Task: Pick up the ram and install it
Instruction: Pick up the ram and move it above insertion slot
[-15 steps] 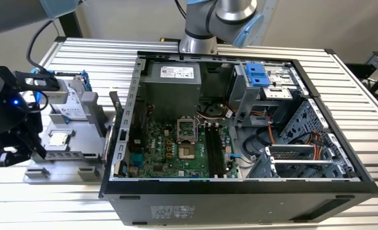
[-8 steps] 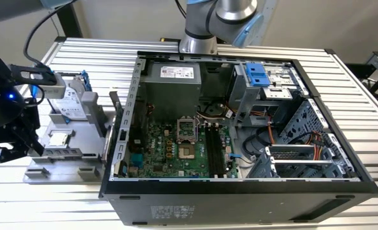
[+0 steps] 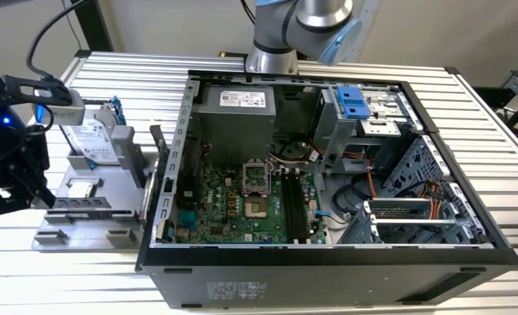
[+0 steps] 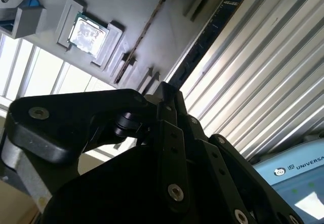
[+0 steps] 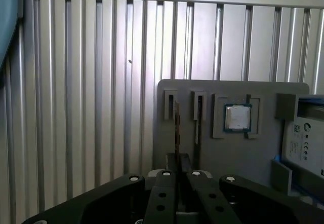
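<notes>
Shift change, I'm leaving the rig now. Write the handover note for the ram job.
Gripper: shut on the ram, which stands on edge over the grey parts tray.
Ram: at the tray; whether it is clear of its holder cannot be told.
Done: ram grasped.
Left: installation; the ram is not in the black motherboard slots.

Open black computer case (image 3: 329,269) on its side on the slatted metal desk (image 3: 478,125). Inside, green motherboard (image 3: 232,203), grey power supply (image 3: 237,115), blue-fronted drive bay (image 3: 352,102). Just beside the case at the exterior view's left, grey holder tray (image 3: 75,226) with a square processor chip (image 5: 237,117) in a recess and a blue-framed silver hard drive (image 3: 92,141) on edge.
</notes>
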`<act>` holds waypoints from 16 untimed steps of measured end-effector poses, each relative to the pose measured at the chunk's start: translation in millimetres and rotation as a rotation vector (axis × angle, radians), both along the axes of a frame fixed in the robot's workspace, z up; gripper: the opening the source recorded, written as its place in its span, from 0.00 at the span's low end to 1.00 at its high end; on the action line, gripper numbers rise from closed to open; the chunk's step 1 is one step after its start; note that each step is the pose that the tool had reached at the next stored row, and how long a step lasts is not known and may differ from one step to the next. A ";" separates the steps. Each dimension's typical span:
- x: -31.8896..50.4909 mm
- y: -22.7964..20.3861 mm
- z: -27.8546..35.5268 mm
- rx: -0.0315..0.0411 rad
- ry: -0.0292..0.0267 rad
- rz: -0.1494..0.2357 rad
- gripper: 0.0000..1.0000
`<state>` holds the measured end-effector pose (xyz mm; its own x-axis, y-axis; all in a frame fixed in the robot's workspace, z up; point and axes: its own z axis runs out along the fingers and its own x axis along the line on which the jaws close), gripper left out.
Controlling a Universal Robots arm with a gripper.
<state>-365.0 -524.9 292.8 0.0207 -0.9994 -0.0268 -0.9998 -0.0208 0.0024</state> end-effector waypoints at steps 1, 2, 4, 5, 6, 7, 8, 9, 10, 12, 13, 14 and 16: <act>0.0 0.0 1.8 0.0000 0.0000 0.000 0.00; 0.0 0.0 3.7 -0.0001 0.0001 0.000 0.00; 0.0 0.0 7.7 0.0000 0.0000 0.000 0.00; 0.1 0.0 9.7 0.0000 0.0000 0.000 0.00; 0.0 0.0 11.7 0.0000 0.0000 0.000 0.00; 0.0 0.0 13.7 0.0000 0.0000 0.000 0.00; 0.0 0.0 15.8 0.0000 0.0000 0.000 0.00; 0.0 0.0 18.0 0.0000 0.0000 0.000 0.00; 0.0 0.0 20.3 0.0001 -0.0001 0.000 0.00; 0.0 0.0 25.2 0.0000 0.0000 0.000 0.00; 0.0 0.0 27.5 0.0000 0.0000 0.000 0.00; 0.0 0.0 29.6 -0.0001 0.0001 0.000 0.00; 0.0 0.0 34.1 0.0000 0.0000 0.000 0.00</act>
